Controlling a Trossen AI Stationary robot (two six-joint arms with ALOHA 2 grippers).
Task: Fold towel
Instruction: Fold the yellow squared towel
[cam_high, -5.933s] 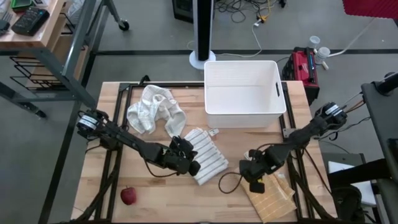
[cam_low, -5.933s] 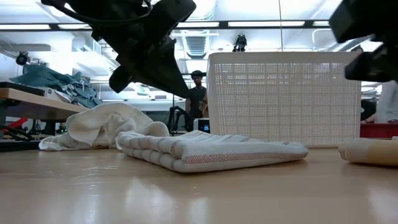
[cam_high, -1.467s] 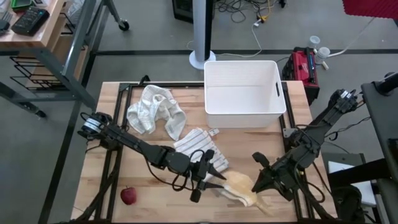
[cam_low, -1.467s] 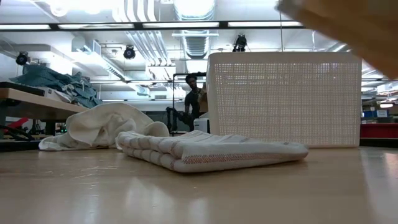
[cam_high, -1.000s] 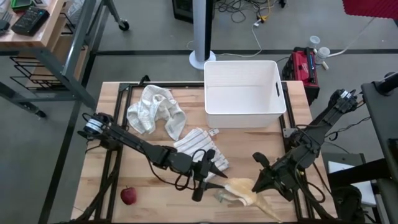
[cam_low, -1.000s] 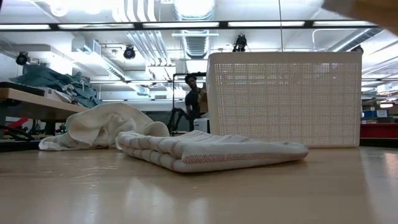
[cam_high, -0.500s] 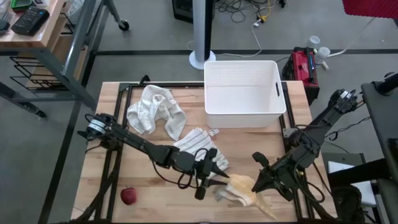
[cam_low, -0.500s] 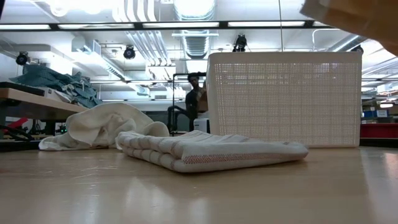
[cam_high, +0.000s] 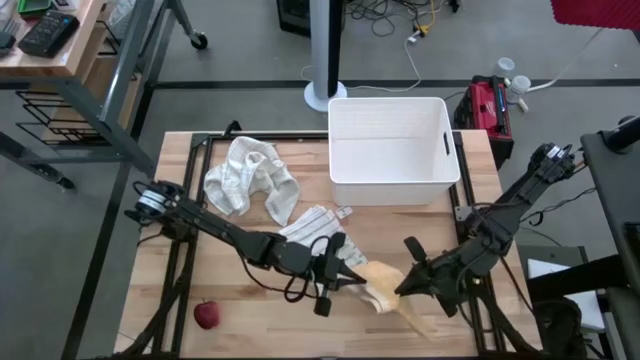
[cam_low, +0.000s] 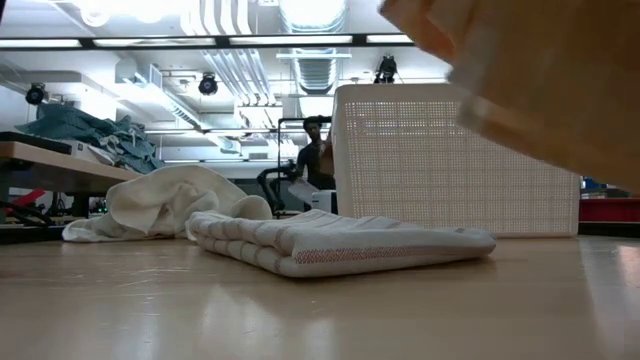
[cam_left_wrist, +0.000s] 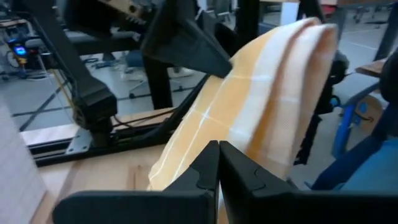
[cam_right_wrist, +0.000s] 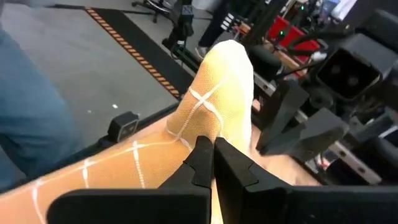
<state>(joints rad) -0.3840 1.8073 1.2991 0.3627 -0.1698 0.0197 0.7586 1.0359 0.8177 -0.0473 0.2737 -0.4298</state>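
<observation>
We see the yellow towel (cam_high: 385, 288) lifted off the wooden worktop (cam_high: 230, 300) near its front edge, stretched between the two arms. The left end effector (cam_high: 352, 281) is pinched tight on the towel's left end, its two dark fingers (cam_left_wrist: 205, 168) pressed together against the cloth in the left wrist view. The right end effector (cam_high: 407, 287) is likewise clamped on the towel's other side, and the right wrist view shows its fingers (cam_right_wrist: 205, 155) closed with the pale-lined yellow fabric rising between them. From the low view, the towel fills the upper right corner as a blurred orange-yellow mass hanging above the worktop. Behind the left end effector lies a folded striped towel (cam_high: 318, 232), and farther back on the left a crumpled white towel (cam_high: 248, 177). A white basket (cam_high: 392, 150) stands at the rear of the worktop, and a red apple (cam_high: 207, 316) sits near the front left corner. A person (cam_low: 312, 160) shows in the room beyond.
</observation>
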